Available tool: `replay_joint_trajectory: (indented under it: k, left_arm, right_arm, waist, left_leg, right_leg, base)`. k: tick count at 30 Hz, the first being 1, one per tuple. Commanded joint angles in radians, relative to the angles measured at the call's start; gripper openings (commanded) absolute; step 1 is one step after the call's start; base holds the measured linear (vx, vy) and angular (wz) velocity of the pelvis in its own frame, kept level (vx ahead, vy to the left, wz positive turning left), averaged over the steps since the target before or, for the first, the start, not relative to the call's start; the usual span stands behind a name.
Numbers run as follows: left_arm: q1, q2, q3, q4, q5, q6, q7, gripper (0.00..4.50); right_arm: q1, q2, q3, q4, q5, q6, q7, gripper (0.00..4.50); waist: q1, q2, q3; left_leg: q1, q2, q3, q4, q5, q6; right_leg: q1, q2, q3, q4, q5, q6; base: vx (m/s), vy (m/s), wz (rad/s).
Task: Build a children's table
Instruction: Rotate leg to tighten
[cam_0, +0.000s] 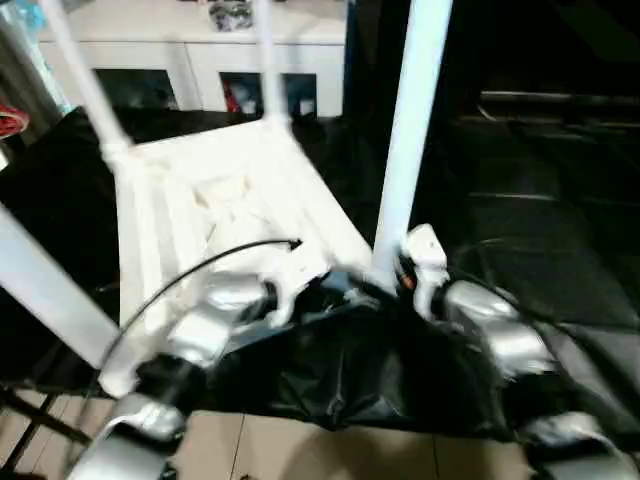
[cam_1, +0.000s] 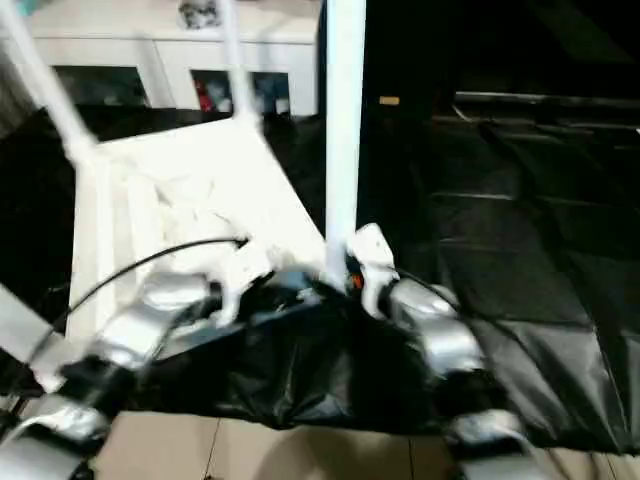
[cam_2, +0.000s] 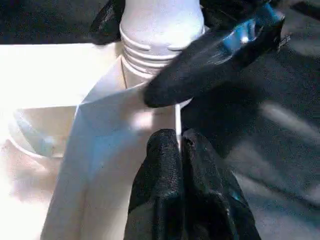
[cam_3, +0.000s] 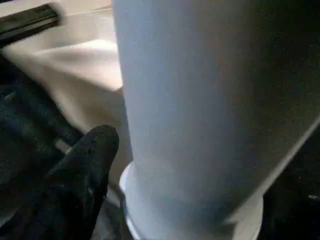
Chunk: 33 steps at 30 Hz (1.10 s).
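Black cloth (cam_0: 560, 260) was draped over the large table, with the tabletop (cam_0: 200, 200) laid inverted at its near edge. Left gripper (cam_2: 181, 150) was pressed together against the tabletop's corner rim. Right gripper (cam_0: 400, 285) was spread around the leg (cam_0: 405, 150).

A white cabinet (cam_0: 200, 50) stands behind the black-draped table (cam_0: 540, 250) — tiled floor (cam_0: 330, 450) below.

Dim, motion-blurred — glare on white plastic
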Motion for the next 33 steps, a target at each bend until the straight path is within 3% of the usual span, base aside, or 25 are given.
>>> replay_joint_trajectory:
  k: [1, 4, 10, 19, 24, 28, 29, 33]
  left_arm:
    - [-0.001, -0.004, -0.019, -0.037, -0.027, -0.033, -0.053, 0.0]
    - [0.008, 0.041, -0.016, -0.05, -0.037, -0.046, -0.113, 0.0]
    - [0.013, 0.084, -0.012, -0.058, -0.052, -0.05, -0.162, 0.0]
    - [0.01, 0.097, -0.014, -0.049, -0.06, -0.054, -0.184, 0.0]
    - [0.003, 0.083, -0.009, -0.037, -0.051, -0.054, -0.153, 0.0]
    - [-0.03, 0.043, 0.013, 0.011, -0.027, -0.045, -0.051, 0.0]
    - [-0.041, 0.031, 0.019, 0.024, -0.022, -0.042, -0.022, 0.0]
    - [-0.089, -0.026, 0.032, 0.076, 0.002, -0.021, 0.095, 0.0]
  right_arm:
    - [0.009, -0.011, 0.028, -0.021, 0.011, 0.003, 0.074, 3.9]
    - [0.011, -0.067, 0.041, -0.054, 0.034, 0.005, 0.186, 3.9]
    - [0.009, -0.107, 0.055, -0.082, 0.063, 0.016, 0.289, 3.65]
    - [0.017, -0.103, 0.062, -0.093, 0.071, 0.02, 0.312, 2.85]
    - [0.034, -0.09, 0.07, -0.094, 0.066, 0.021, 0.299, 2.71]
    - [0.024, -0.037, 0.041, -0.039, 0.036, 0.013, 0.157, 2.7]
    - [0.019, -0.019, 0.031, -0.018, 0.024, 0.003, 0.104, 2.7]
    - [-0.023, 0.07, -0.016, 0.094, -0.017, 0.01, -0.157, 2.69]
  waist:
    - [0.0, -0.01, -0.064]
    - [0.005, -0.011, -0.062]
    - [0.009, -0.013, -0.066]
    - [0.016, -0.012, -0.066]
    - [0.019, -0.012, -0.068]
    - [0.016, -0.013, -0.063]
    - [0.013, -0.014, -0.062]
    - [-0.004, -0.016, -0.061]
  left_leg:
    - [0.007, 0.039, -0.007, -0.066, -0.235, 0.077]
    - [0.01, 0.04, -0.007, -0.068, -0.268, 0.063]
    - [0.008, 0.04, -0.006, -0.065, -0.232, 0.071]
    - [0.008, 0.041, -0.007, -0.065, -0.218, 0.068]
    - [0.009, 0.04, -0.006, -0.063, -0.208, 0.069]
    - [0.008, 0.038, -0.006, -0.066, -0.224, 0.056]
    - [0.01, 0.036, -0.008, -0.068, -0.254, 0.04]
    - [0.008, 0.033, -0.015, -0.073, -0.287, 0.009]
  right_leg:
    - [0.051, -0.051, 0.04, -0.069, -0.222, -0.236]
    - [0.05, -0.052, 0.04, -0.072, -0.271, -0.227]
    - [0.051, -0.052, 0.041, -0.065, -0.222, -0.24]
    - [0.051, -0.052, 0.04, -0.064, -0.227, -0.239]
    - [0.051, -0.052, 0.04, -0.063, -0.211, -0.239]
    - [0.047, -0.052, 0.041, -0.067, -0.243, -0.233]
    - [0.047, -0.054, 0.04, -0.074, -0.3, -0.218]
    - [0.049, -0.054, 0.037, -0.08, -0.383, -0.18]
  base:
    - [0.0, 0.0, 0.0]
    - [0.0, 0.0, 0.0]
    - [0.0, 0.0, 0.0]
    - [0.0, 0.0, 0.0]
    - [0.0, 0.0, 0.0]
    - [0.0, 0.0, 0.0]
    - [0.0, 0.0, 0.0]
    - [0.0, 0.0, 0.0]
